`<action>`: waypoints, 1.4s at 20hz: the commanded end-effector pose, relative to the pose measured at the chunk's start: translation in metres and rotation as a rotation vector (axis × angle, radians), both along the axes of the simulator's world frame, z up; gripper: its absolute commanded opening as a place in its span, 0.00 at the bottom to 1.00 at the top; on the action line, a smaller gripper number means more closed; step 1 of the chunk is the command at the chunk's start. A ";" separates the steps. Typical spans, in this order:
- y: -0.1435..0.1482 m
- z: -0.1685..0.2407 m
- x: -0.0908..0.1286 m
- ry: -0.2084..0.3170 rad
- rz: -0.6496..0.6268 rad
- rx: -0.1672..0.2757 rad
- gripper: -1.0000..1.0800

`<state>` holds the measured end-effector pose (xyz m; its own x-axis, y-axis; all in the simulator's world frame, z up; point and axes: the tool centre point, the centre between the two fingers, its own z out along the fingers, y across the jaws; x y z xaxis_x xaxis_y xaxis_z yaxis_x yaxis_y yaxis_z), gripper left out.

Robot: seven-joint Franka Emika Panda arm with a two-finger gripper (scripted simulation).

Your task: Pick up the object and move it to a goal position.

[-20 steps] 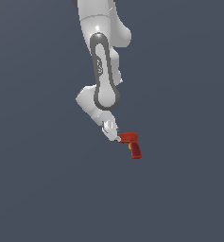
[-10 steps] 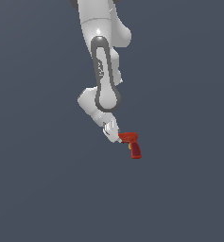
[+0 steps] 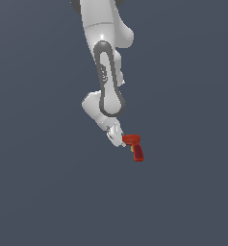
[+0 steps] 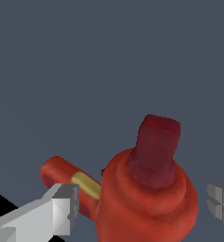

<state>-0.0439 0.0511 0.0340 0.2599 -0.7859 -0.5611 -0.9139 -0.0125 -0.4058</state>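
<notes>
The little power drill (image 3: 134, 145) is a smooth, glossy red pistol shape with a darker, blocky handle, a yellow trigger patch and a rounded body, lying on the plain matte grey table (image 3: 192, 192) just beside the tip of the white, rounded arm (image 3: 106, 72), on the exterior view's right of it. From the wrist view the drill (image 4: 146, 194) sits between the boxy grey fingertips (image 4: 61, 208) of the gripper (image 4: 144, 205), whose jaws stand apart with a gap on either side of the body, clamped on nothing. All around the drill the table is flat, uniform grey with a straight edge in sight at the wrist view's lower left.
</notes>
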 end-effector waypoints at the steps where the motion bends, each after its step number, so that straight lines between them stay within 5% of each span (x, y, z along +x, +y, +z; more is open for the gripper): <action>1: 0.004 -0.004 0.002 -0.001 0.006 0.002 0.00; 17: -0.003 0.007 0.008 -0.009 0.002 -0.001 0.00; 28: -0.028 0.051 0.036 -0.003 0.003 -0.003 0.00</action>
<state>-0.0147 0.0284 0.0741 0.2623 -0.7862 -0.5596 -0.9137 -0.0159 -0.4061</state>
